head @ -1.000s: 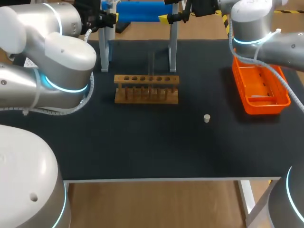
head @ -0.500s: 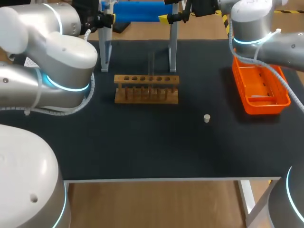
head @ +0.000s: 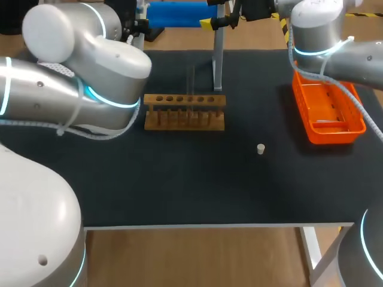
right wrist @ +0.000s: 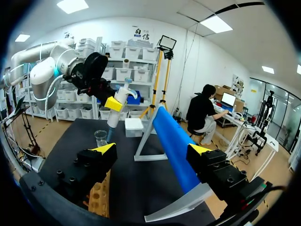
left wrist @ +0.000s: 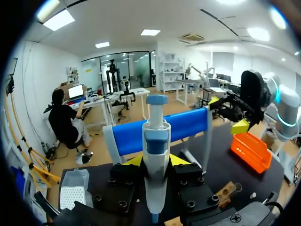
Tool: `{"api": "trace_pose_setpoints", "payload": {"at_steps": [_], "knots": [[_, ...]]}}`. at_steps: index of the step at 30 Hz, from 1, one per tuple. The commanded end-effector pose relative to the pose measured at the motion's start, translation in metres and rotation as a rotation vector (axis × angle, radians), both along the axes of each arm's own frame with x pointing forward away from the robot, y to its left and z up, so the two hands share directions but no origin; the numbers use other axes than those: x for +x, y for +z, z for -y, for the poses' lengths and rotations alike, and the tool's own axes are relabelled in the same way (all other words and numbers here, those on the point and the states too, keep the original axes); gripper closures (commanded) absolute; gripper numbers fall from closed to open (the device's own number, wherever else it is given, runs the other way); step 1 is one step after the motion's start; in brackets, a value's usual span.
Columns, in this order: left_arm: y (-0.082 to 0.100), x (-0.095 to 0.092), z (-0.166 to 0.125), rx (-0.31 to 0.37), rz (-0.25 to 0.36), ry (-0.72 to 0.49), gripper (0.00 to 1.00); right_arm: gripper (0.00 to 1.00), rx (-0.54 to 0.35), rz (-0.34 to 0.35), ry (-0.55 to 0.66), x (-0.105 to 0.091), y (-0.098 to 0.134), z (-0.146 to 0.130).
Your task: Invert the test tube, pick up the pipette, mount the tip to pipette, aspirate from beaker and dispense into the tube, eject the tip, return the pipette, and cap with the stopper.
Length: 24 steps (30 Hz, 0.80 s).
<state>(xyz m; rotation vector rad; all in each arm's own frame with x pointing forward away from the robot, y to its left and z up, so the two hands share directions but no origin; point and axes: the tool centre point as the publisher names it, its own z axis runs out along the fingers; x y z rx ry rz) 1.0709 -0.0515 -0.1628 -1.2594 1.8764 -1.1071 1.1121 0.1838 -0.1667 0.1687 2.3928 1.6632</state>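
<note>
Two grippers hung over the table's far edge: left gripper (left wrist: 156, 161), at eleven o'clock from the wooden rack (head: 184, 111), clenched the upright pipette (left wrist: 155, 136); right gripper (right wrist: 152, 149), at one o'clock, gaped released.

The black table (head: 179, 179) carries a wooden tube rack (head: 184, 112), an orange basket (head: 332, 136), a stopper (head: 261, 149) and a stand (head: 218, 66).

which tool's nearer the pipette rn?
Left. The left tool is shut on the pipette; the right tool is open, apart at the blue bar's other end.
</note>
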Motion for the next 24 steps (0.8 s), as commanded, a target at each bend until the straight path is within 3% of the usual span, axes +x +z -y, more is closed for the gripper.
{"api": "trace_pose_setpoints", "payload": {"at_steps": [1,15,24], "knots": [[0.001,0.011,0.007,0.043,-0.013,0.086,1.00,0.00,-0.002,-0.003,0.003,0.001,0.001,0.001],[-0.001,0.038,-0.001,0.075,-0.035,0.257,1.00,0.00,-0.002,-0.003,0.003,0.001,0.001,0.001],[0.001,0.058,-0.007,0.050,-0.036,0.308,1.00,0.00,-0.002,-0.003,0.003,0.001,0.001,0.001]]}}
